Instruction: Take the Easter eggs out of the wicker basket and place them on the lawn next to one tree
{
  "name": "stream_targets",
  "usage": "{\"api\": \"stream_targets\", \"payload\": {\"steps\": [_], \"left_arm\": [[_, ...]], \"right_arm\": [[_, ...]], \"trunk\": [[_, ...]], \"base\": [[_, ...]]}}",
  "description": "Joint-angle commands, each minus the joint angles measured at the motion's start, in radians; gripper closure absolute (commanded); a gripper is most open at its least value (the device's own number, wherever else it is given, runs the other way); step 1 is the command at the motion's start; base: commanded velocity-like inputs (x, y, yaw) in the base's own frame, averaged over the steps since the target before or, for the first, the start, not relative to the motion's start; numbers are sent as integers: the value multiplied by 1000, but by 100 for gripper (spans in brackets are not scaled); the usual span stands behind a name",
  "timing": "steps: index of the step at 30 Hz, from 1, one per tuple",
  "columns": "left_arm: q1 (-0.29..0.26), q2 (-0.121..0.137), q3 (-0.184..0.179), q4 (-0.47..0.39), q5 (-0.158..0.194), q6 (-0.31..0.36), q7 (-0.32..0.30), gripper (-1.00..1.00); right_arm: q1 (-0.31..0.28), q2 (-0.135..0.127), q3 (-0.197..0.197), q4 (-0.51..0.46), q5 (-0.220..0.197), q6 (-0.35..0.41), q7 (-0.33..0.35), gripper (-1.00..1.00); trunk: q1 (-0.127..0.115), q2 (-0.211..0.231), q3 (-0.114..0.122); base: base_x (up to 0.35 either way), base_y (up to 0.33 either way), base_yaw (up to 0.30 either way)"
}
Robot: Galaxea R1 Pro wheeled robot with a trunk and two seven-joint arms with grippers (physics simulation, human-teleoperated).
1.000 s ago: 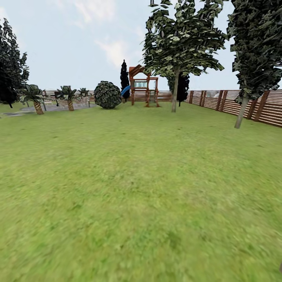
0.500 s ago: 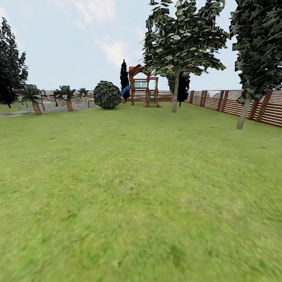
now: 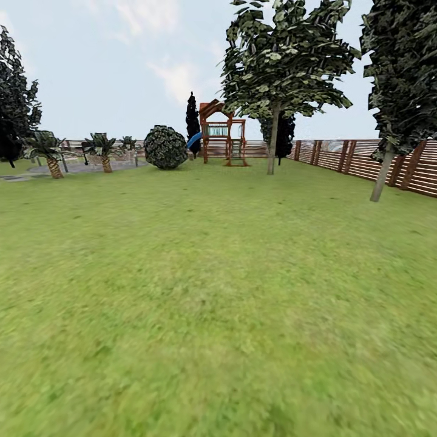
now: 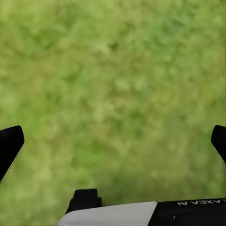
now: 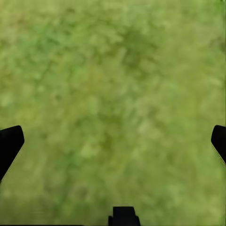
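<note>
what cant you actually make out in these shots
- Tree by the fence, head view: its crown is cut off by the top and right edges.
- Play structure, head view: too far and small to read detail; the round bush hides part of the slide.
- Left gripper and right gripper, wrist views: fingertips cut off by the side edges, wide apart over blurred lawn.

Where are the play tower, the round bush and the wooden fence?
play tower (image 3: 222,132), head view, on its wooden frame under the roof.
round bush (image 3: 165,147), head view, middle of its foliage.
wooden fence (image 3: 364,161), head view, on the slats at the right.
</note>
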Motion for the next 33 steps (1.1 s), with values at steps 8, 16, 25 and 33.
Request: {"api": "stream_targets", "payload": {"steps": [8, 16, 25, 33], "left_arm": [[0, 0, -3, -1, 0, -2, 1, -100], [0, 0, -2, -1, 0, -2, 1, -100], [0, 1, -2, -1, 0, -2, 1, -100], [0, 1, -2, -1, 0, -2, 1, -100]], "right_arm": [[0, -1, 0, 1, 1, -3, -1, -100], [0, 0, 0, 1, 1, -3, -1, -100], [0, 0, 1, 1, -1, -3, -1, -100], [0, 0, 1, 1, -1, -3, -1, -100]], "trunk": [[1, 0, -1], [1, 0, -1], [1, 0, -1], [1, 0, -1]], "base": [[335, 0, 0], [335, 0, 0], [335, 0, 0], [335, 0, 0]]}}
